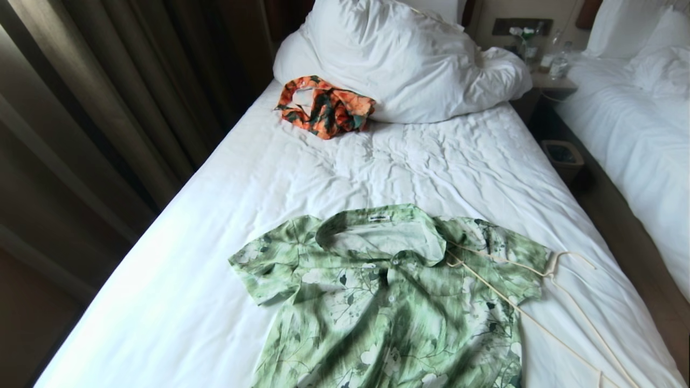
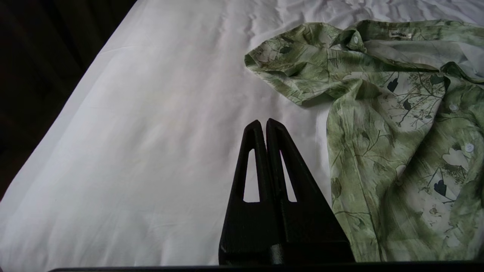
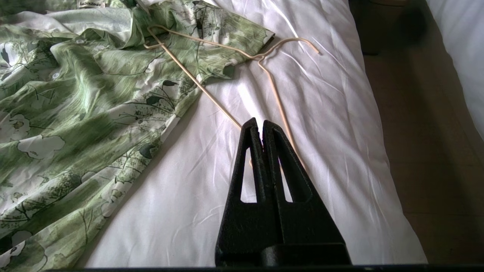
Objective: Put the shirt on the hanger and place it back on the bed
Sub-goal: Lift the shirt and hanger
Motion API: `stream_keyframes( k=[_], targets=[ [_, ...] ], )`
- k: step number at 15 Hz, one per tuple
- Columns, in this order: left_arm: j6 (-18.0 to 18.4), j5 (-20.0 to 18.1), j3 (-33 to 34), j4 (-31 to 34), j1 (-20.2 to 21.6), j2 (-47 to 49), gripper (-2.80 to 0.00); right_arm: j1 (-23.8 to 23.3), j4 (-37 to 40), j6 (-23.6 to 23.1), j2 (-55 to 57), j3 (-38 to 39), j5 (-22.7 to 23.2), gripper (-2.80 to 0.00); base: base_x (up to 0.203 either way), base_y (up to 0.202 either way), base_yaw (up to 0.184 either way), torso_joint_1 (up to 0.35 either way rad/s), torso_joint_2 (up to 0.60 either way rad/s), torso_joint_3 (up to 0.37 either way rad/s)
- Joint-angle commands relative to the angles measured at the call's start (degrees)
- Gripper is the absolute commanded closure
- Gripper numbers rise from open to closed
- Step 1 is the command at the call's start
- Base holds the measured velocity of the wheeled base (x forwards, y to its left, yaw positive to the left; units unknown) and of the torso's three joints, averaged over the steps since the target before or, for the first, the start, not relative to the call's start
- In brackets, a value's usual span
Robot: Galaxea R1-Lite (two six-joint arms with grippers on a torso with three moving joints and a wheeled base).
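Head: shirt [image 1: 388, 302] flat on bed [image 1: 188, 280], hanger [image 1: 544, 302] across its right shoulder, hook toward right edge; left wrist: left claw [image 2: 263, 122] closed, empty, beside sleeve; right wrist: right claw [image 3: 259, 121] closed, empty, nearer, hanger wires running straight ahead.

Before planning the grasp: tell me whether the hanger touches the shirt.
Touching. In the right wrist view the hanger lies with one end across the shirt sleeve, its hook on the bed sheet.
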Motion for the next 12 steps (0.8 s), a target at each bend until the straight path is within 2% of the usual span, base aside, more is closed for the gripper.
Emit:
stream_keyframes(
  k=[1, 6, 8, 12],
  targets=[
    [-0.1, 0.1, 0.1, 0.0, 0.0, 0.0, 0.0, 0.0, 0.0, 0.0, -0.1, 0.1, 0.0, 0.0, 0.0, 0.0, 0.0, 0.0, 0.0, 0.0],
    [-0.1, 0.1, 0.1, 0.0, 0.0, 0.0, 0.0, 0.0, 0.7, -0.4, -0.1, -0.6, -0.3, 0.0, 0.0, 0.0, 0.0, 0.0, 0.0, 0.0],
    [-0.1, 0.1, 0.1, 0.0, 0.0, 0.0, 0.0, -0.1, 1.6, -4.8, 0.1, -3.0, 0.3, 0.0, 0.0, 0.0, 0.0, 0.0, 0.0, 0.0],
    [-0.1, 0.1, 0.1, 0.0, 0.0, 0.0, 0.0, -0.1, 7.0, -6.1, 7.1, -8.7, 6.7, 0.0, 0.0, 0.0, 0.0, 0.0, 0.0, 0.0]
  ],
)
